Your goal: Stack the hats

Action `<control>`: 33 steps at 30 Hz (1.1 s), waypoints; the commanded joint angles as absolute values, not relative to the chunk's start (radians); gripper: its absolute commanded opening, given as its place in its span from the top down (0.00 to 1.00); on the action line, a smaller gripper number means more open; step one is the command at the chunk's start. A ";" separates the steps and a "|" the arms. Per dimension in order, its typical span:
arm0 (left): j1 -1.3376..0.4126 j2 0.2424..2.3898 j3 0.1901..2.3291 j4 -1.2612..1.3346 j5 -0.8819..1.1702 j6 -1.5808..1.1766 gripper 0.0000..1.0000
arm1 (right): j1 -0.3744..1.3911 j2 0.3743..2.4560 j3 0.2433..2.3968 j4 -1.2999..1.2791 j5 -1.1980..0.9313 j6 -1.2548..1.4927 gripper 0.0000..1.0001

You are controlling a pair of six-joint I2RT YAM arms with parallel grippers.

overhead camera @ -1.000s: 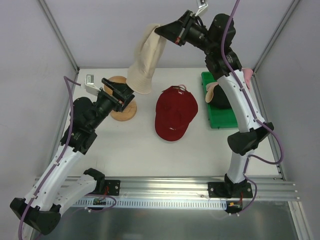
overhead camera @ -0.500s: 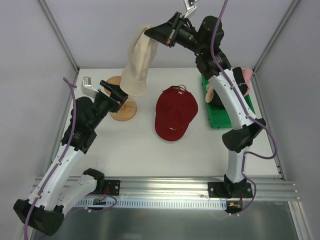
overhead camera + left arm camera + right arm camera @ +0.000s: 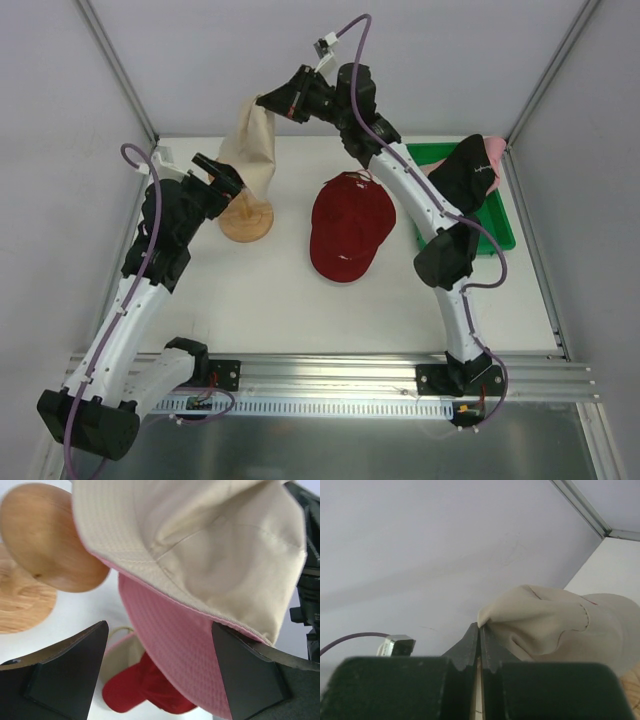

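My right gripper (image 3: 270,101) is shut on the crown of the cream bucket hat (image 3: 250,150) and holds it hanging above the wooden stand; the pinch shows in the right wrist view (image 3: 480,629). My left gripper (image 3: 224,172) is open just left of the hat's brim. In the left wrist view the brim and its pink lining (image 3: 185,645) lie between the open fingers (image 3: 65,675). The red cap (image 3: 348,228) lies flat mid-table. The black hat (image 3: 462,172) and pink hat (image 3: 493,150) sit on the green tray (image 3: 500,228). The tan cap is hidden.
The mushroom-shaped wooden stand (image 3: 247,218) stands under the hanging hat, and its head shows in the left wrist view (image 3: 45,535). The right arm stretches across the table's back above the red cap. Frame posts and grey walls close in the back and sides.
The right arm has swung left and carried the cream hat from just right of the wooden stand to over it. The left gripper has shifted left and stays open by the brim.
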State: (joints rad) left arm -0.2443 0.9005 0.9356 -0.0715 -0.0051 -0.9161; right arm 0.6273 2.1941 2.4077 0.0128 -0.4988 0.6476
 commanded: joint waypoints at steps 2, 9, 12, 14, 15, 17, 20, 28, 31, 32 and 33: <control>-0.196 0.903 0.965 -0.078 -0.045 -0.831 0.14 | 0.647 2.229 2.476 0.126 -0.459 0.643 1.00; -0.085 0.919 0.914 -0.078 -0.014 -0.822 0.14 | 0.664 2.302 2.503 0.109 -0.443 0.640 1.00; -0.068 0.913 0.879 -0.078 -0.023 -0.819 0.14 | 0.673 2.307 2.488 0.109 -0.442 0.630 1.00; -0.052 0.894 0.845 -0.084 -0.032 -0.822 0.14 | 0.681 2.316 2.490 0.110 -0.440 0.627 0.99; -0.046 0.888 0.836 -0.089 -0.037 -0.822 0.14 | 0.684 2.318 2.490 0.112 -0.440 0.627 1.00; -0.037 0.865 0.821 -0.113 -0.069 -0.824 0.15 | 0.689 2.324 2.490 0.112 -0.439 0.626 0.99; -0.034 0.830 0.792 -0.139 -0.106 -0.821 0.15 | 0.692 2.330 2.488 0.107 -0.437 0.621 0.99; -0.032 0.775 0.755 -0.255 -0.224 -0.836 0.17 | 0.704 2.336 2.479 0.086 -0.437 0.600 0.97; -0.032 0.743 0.750 -0.310 -0.290 -0.835 0.19 | 0.706 2.336 2.474 0.081 -0.439 0.592 0.97; -0.032 0.733 0.752 -0.322 -0.311 -0.831 0.19 | 0.707 2.336 2.474 0.081 -0.439 0.589 0.97; -0.032 0.721 0.753 -0.342 -0.324 -0.831 0.19 | 0.709 2.338 2.474 0.078 -0.439 0.581 0.97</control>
